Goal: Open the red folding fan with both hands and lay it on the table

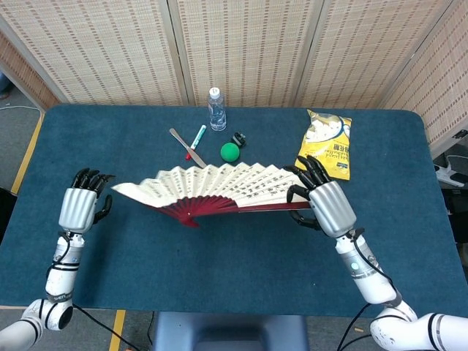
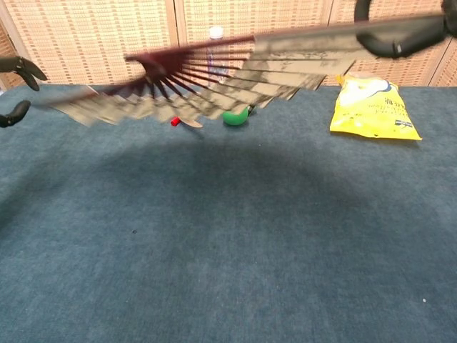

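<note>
Right hand near the front right of the table, back of the hand up, fingers curled over the right end rib of the fan and gripping it; in the chest view its dark fingers wrap that rib at the top right. Left hand at the front left, fingers apart and holding nothing, just beside the fan's left tip but not touching it; chest view shows only its fingertips at the left edge, spread, clear of the paper. Fan fully spread, cream leaf with dark script, red ribs meeting at a pivot on the near side, leaf arcing away from the robot. From the chest it is blurred and hangs above the table, casting a broad shadow on the blue cloth; right end higher than the left. Beyond the fan, mid-table: green ball with a small black object just beside it; marker and a flat wooden stick lying crossed to the left of the ball. Far right: yellow snack bag, flat, just past the right hand. Farthest back, near the rear edge: water bottle, upright, with wicker screens behind.
</note>
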`<state>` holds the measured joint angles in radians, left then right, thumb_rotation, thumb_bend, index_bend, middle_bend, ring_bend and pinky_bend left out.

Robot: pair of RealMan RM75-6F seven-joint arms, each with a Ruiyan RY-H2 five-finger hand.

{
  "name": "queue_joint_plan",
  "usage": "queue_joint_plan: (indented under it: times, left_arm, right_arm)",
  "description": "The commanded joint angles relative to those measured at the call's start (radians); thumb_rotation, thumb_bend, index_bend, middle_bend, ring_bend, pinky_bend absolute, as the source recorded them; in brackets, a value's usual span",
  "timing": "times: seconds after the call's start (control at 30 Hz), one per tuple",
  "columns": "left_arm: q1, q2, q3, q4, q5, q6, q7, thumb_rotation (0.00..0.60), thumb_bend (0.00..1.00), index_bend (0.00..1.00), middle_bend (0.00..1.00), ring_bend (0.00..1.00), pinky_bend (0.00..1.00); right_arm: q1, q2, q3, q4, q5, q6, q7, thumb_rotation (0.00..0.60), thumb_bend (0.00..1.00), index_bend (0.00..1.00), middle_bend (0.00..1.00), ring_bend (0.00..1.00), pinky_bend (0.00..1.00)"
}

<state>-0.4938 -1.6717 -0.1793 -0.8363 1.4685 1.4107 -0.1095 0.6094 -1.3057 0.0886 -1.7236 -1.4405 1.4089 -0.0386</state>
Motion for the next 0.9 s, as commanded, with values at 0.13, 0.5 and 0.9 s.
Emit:
queue_joint_plan:
  times: [0.13,0.5,0.9]
  left_arm:
    - [0.021,-0.099,0.061,0.136,0.029,0.001,-0.036,0.600,0.48,0.14,0.23,0.12,0.14]
    - [0.032,-0.099,0.065,0.189,0.025,0.002,-0.082,0.600,0.48,0.12,0.22,0.11,0.14]
    - [0.034,-0.059,0.061,0.114,0.013,-0.029,-0.158,0.600,0.46,0.00,0.08,0.02,0.14]
  right_arm:
    - [-0.082,-0.125,-0.068,0.200,-0.088,0.039,0.147,0.600,0.55,0.63,0.16,0.00,0.00]
    - [-0.179,-0.153,-0.150,0.314,-0.172,0.075,0.095,0.600,0.55,0.45,0.15,0.00,0.00]
    - [-0.302,-0.152,-0.188,0.398,-0.182,0.119,-0.067,0.600,0.16,0.00,0.00,0.00,0.00]
